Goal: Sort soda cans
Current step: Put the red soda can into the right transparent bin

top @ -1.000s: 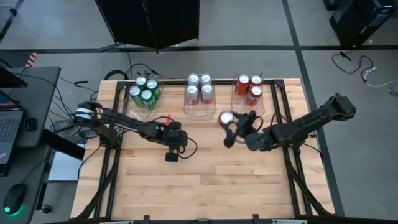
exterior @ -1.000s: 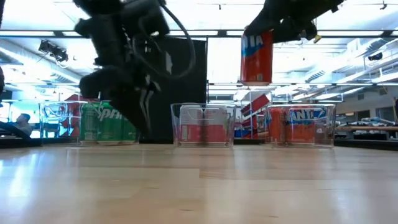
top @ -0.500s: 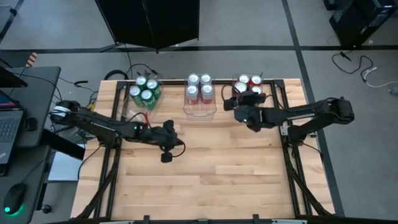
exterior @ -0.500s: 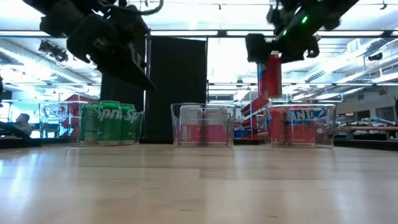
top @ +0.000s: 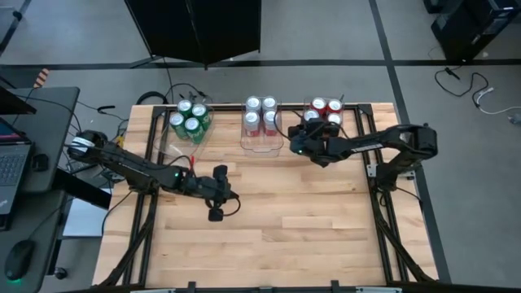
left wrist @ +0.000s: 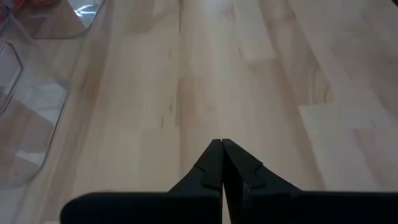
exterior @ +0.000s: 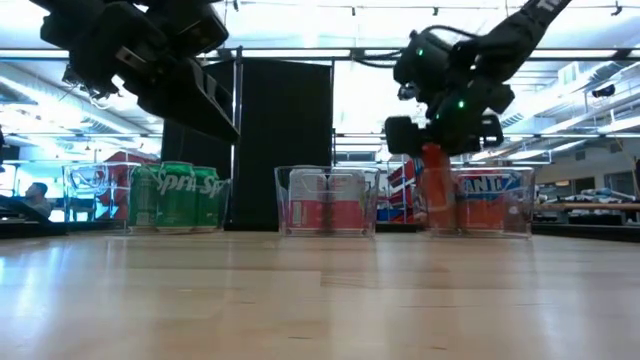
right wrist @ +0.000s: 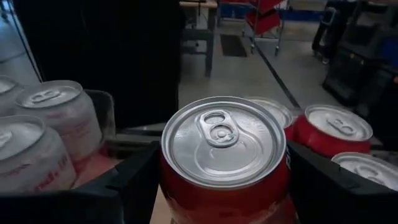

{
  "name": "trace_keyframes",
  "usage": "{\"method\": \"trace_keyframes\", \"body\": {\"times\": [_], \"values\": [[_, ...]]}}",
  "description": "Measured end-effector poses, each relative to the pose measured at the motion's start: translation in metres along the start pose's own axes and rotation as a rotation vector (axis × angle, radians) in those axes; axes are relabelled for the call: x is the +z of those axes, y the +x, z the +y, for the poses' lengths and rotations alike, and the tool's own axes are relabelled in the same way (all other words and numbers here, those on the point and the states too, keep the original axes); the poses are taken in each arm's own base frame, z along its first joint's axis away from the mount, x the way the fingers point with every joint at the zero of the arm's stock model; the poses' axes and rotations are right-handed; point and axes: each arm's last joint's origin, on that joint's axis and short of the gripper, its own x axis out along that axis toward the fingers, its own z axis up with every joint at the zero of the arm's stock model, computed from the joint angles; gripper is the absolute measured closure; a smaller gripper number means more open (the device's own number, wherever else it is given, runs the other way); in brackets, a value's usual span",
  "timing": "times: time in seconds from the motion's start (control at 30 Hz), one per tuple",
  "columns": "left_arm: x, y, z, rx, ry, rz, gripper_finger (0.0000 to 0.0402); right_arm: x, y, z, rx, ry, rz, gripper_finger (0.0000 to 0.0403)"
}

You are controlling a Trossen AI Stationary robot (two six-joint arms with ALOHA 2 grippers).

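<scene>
1. Right gripper (right wrist: 224, 186) clamps a red can (right wrist: 225, 163) upright, at the right-hand bin (exterior: 520, 200) beside three other red cans (top: 326, 108).
2. Left gripper (left wrist: 222, 163) pinched closed, empty, above bare table (top: 309, 236).
3. Green cans (top: 188, 119) and silver-white cans (top: 261, 114) binned.

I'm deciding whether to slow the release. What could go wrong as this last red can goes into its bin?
The right gripper holds the red can at the bin's near corner, close beside the three red cans inside. It might catch the wall or knock a neighbour, and could tip if released before it is seated.
</scene>
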Motion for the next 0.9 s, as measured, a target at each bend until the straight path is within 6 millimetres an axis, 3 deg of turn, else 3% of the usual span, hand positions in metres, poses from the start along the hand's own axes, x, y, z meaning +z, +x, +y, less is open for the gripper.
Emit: {"method": "trace_keyframes", "body": {"times": [0.37, 0.53, 0.73, 0.9], "values": [[0.0, -0.002, -0.009, -0.003, -0.002, -0.016, 0.0398, -0.028, 0.025, 0.003, -0.05, 0.022, 0.067, 0.0118], [0.001, -0.002, -0.01, -0.006, -0.015, -0.024, 0.0398, -0.028, 0.027, 0.002, -0.049, 0.031, 0.079, 0.0118], [0.001, -0.002, -0.009, -0.005, -0.059, -0.023, 0.0398, -0.027, 0.026, 0.002, -0.032, 0.014, 0.098, 0.0057], [0.001, -0.002, -0.008, -0.001, -0.043, -0.021, 0.0395, -0.027, 0.026, 0.002, -0.026, -0.021, 0.103, 0.0047]]}}
